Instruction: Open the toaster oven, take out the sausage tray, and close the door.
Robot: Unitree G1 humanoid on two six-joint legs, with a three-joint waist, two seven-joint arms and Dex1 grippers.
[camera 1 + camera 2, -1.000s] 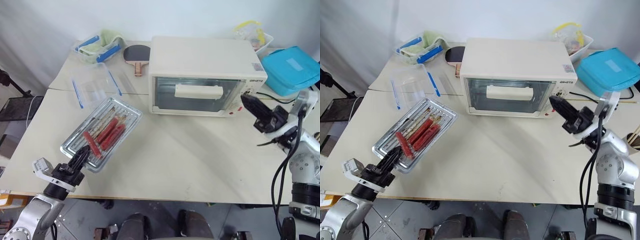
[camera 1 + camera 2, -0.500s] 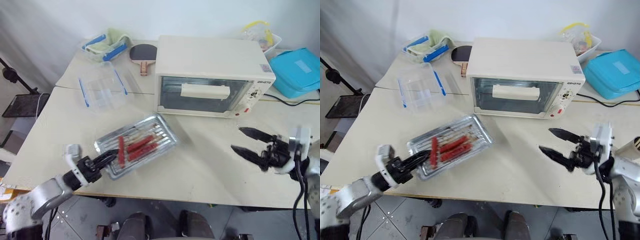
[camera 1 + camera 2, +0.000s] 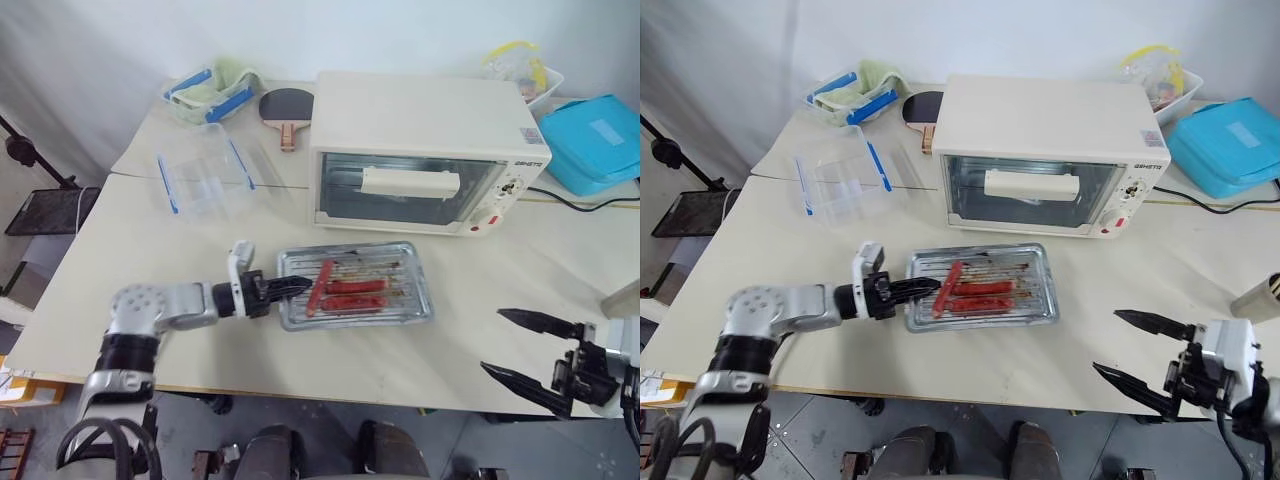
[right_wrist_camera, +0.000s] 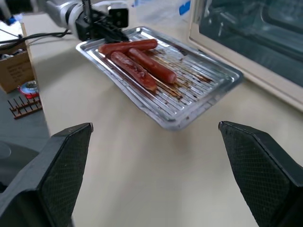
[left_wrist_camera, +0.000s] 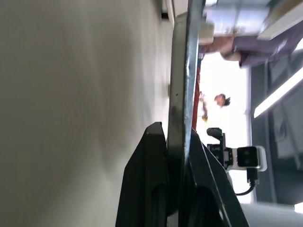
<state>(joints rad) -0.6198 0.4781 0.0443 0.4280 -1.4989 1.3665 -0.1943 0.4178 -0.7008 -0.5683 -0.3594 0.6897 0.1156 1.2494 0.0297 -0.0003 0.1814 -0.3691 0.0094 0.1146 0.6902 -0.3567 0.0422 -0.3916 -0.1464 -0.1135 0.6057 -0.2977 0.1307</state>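
The sausage tray [image 3: 356, 285] lies on the cream table [image 3: 300, 370] just in front of the toaster oven [image 3: 425, 150], at about six o'clock from the oven's front, its long side running parallel to the door [image 3: 405, 190]. The door is shut, its wide bar handle [image 3: 410, 182] across the upper part of the glass. Three red sausages [image 3: 345, 291] lie on the tray's ribbed bottom, gathered toward its nine o'clock half. The left gripper [image 3: 292, 287] reaches in from nine o'clock and is clamped on the tray's short rim at that end; the left wrist view shows its two black fingers [image 5: 151, 179] pinching the thin metal edge between them. The right gripper [image 3: 525, 350] hovers over the table's near edge at about four o'clock from the tray, well apart from it, with its fingers spread wide and nothing between them. Beyond the tray, at about ten o'clock, stands a clear plastic container [image 3: 205, 175] with blue clips; farther back lie a second blue-clipped container [image 3: 208, 92] and a table tennis paddle [image 3: 280, 108]. A blue lunch bag [image 3: 598, 140] sits at three o'clock from the oven.
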